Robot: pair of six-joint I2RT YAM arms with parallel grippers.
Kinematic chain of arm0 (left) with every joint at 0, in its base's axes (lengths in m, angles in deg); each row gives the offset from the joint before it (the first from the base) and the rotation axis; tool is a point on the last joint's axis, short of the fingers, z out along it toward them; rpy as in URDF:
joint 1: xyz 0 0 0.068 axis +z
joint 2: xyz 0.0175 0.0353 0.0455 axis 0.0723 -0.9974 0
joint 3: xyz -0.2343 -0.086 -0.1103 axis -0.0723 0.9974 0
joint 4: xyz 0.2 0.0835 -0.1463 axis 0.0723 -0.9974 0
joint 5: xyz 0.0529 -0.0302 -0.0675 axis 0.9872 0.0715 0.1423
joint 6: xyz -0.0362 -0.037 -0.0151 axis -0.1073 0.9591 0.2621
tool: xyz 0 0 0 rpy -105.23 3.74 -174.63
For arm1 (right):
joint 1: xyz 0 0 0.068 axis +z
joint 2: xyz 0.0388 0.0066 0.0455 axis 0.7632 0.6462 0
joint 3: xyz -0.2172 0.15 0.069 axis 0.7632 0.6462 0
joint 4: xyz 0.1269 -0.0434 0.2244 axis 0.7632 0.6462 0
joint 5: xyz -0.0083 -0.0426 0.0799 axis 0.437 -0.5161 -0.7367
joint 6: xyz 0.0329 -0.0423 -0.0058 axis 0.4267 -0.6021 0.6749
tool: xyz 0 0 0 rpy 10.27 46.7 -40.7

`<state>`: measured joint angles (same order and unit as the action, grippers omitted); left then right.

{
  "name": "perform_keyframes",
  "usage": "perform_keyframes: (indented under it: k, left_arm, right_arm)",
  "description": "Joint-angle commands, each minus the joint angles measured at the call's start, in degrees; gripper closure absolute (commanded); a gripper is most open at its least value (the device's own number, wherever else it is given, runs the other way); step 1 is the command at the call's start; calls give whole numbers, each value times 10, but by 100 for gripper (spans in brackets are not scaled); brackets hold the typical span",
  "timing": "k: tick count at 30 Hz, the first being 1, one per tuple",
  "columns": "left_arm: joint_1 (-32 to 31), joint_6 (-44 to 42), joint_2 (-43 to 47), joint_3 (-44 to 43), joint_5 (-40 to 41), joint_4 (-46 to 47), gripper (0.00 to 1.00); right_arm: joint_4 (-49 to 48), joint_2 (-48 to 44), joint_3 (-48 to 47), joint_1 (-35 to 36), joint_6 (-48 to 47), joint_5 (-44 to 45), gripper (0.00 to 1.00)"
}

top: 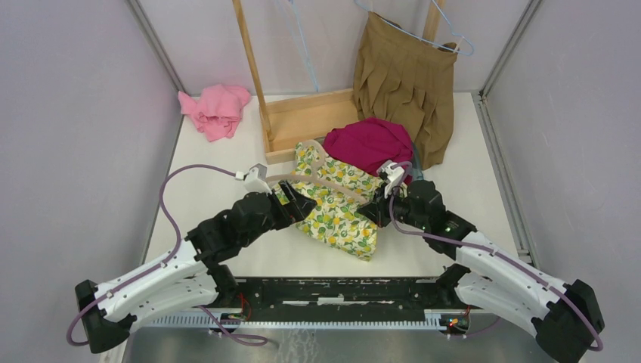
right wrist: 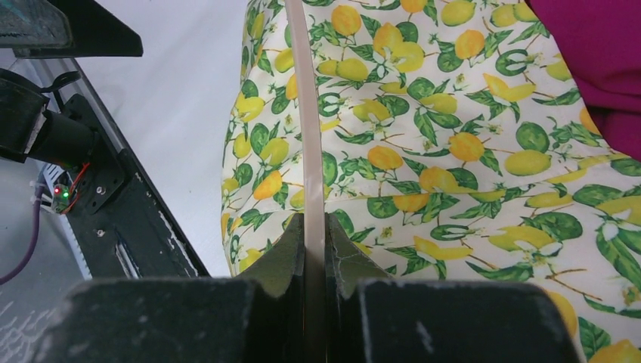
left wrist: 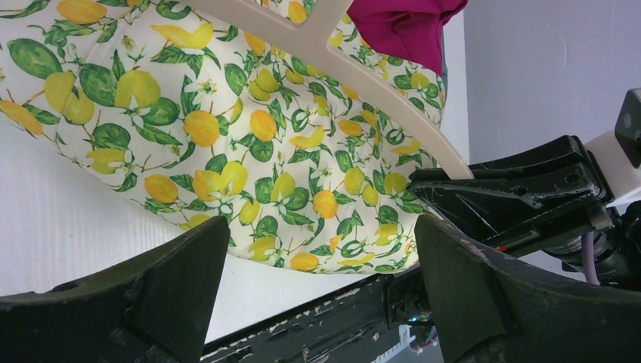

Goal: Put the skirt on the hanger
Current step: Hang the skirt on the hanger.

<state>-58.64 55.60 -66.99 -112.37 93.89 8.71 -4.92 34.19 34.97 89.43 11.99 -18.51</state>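
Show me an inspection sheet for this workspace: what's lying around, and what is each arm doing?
Surface: white table, bare around the clothes.
Job's things: lemon-print skirt lies flat; beige hanger is held above it, not yet threaded in.
Clutter: magenta garment overlaps the skirt's far end; pink cloth far left; brown pleated skirt hangs on a blue hanger by the wooden rack.
Grippers: right end effector shut on the hanger's arm; left end effector open, empty, near the skirt's edge.
Cables: a purple cable runs along each arm.
Surroundings: grey walls on both sides; nothing else seen.
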Motion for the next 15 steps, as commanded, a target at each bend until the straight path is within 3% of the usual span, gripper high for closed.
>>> perform_keyframes:
  k: [1,15]
  left_arm:
    - [0,0,-3,3,15,28,1]
    - [0,-10,-24,0,-1,41,1]
  right_arm:
    - [-66,12,-8,0,10,-41,99]
    - [-62,83,-58,35,-7,-91,99]
